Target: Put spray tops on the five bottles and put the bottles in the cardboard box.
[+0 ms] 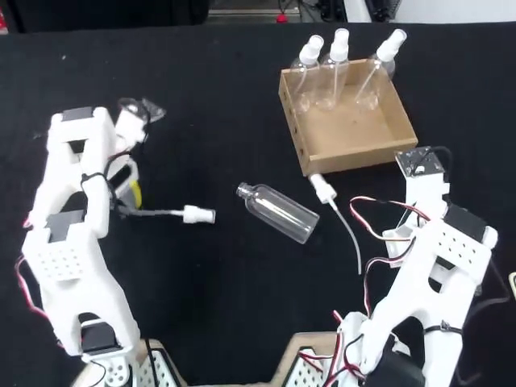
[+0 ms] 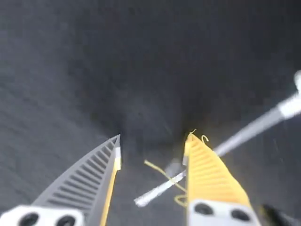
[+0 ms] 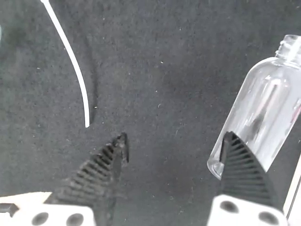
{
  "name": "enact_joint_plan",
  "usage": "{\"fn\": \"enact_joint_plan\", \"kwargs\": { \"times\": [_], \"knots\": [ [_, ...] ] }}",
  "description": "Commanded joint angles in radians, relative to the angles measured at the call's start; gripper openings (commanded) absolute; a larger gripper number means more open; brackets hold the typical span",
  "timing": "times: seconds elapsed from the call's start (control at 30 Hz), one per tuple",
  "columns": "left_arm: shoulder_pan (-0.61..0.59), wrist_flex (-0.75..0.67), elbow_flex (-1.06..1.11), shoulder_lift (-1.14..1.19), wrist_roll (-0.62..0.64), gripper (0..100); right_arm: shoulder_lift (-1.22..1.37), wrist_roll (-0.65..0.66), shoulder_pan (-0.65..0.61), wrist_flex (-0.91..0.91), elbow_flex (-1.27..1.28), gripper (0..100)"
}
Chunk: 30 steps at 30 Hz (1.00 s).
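Three capped bottles (image 1: pixel 331 76) stand in the cardboard box (image 1: pixel 363 133) at the upper right of the high view, lined up along its far wall, each with a white spray top fitted. A fourth, uncapped bottle (image 1: pixel 278 212) lies on its side on the black table (image 1: pixel 201 306) at centre frame, with its open neck toward the upper left. At the upper left, sits the left arm's own wrist camera mount.

Two loose spray tops lie on the table. One spray top (image 1: pixel 322 189) lies just below the box's near corner, its thin tube curving toward the lower right. The other spray top (image 1: pixel 198 214) lies left of centre, its tube running to the left arm.

The left gripper (image 2: pixel 154 139) is partly open just above the cloth, and the tube's end lies between its fingers, ungrasped. The right gripper (image 3: pixel 176 139) is also spread apart and holds nothing; one fingertip is above the base of a fifth bottle.
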Motion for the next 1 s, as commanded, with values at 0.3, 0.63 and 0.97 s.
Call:
{"fn": "enact_joint_plan", "kwargs": {
  "times": [0.3,0.63,0.97],
  "knots": [
    [-0.124,0.196,-0.016,-0.310,-0.140,21,-0.047,0.011,0.020,-0.018,-0.008,29.0],
    [0.229,0.373,0.176,-0.480,-0.207,22,-0.047,0.012,0.041,-0.012,-0.008,29.0],
    [0.510,-0.025,0.567,-0.700,-0.109,31,-0.044,0.250,0.315,-0.017,-0.002,29.2]
  ]
}}
